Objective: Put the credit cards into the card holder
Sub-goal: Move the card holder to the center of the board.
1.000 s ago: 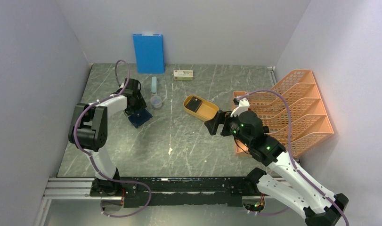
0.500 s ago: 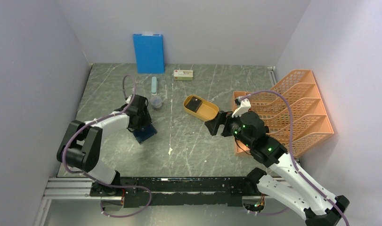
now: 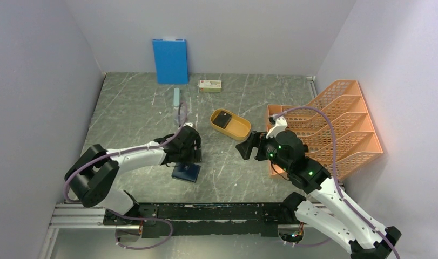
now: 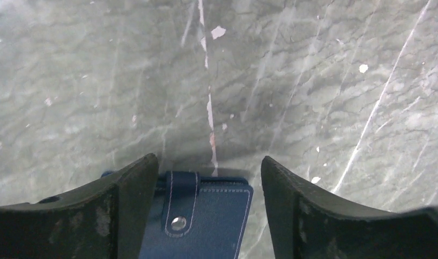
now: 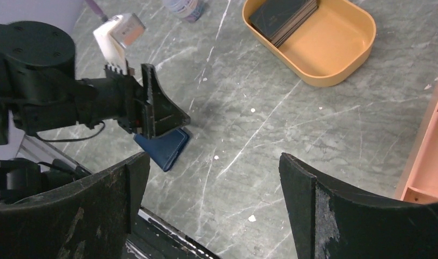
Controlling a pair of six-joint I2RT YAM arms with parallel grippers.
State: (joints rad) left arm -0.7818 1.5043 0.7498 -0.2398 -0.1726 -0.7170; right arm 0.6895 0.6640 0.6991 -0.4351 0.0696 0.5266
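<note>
The big grey-green surface (image 3: 152, 108) has white streaks all over it. On its right side stands an orange rack (image 3: 341, 124) with slanted shelves. A bright blue board (image 3: 170, 60) leans on the back wall. Near the middle sits a yellow tray (image 3: 239, 131) with a small stack of dark cards (image 3: 223, 118) at one end.

The right hand (image 3: 244, 147) hangs in the air near the tray. Its two fingers are spread wide and there is nothing between them.

The left hand (image 3: 190, 159) is low over the surface, near the front edge and well apart from the tray. Its fingers are spread too. The card holder (image 4: 200, 221) lies flat between them. In the left wrist view, the finger on the left looks like it touches the holder's edge. A thin strip of surface shows between the holder and the other finger.

The card holder is a small dark blue case shaped like a rectangle. It looks a bit like a tiny wallet. It is closed. Pale stitching runs along its edges. A narrow tab (image 4: 180, 205) folds over the top, and a little round silver snap (image 4: 179, 222) shines on it. From the right wrist view, most of the holder (image 5: 162, 151) pokes out from under the left hand's black finger.
</note>
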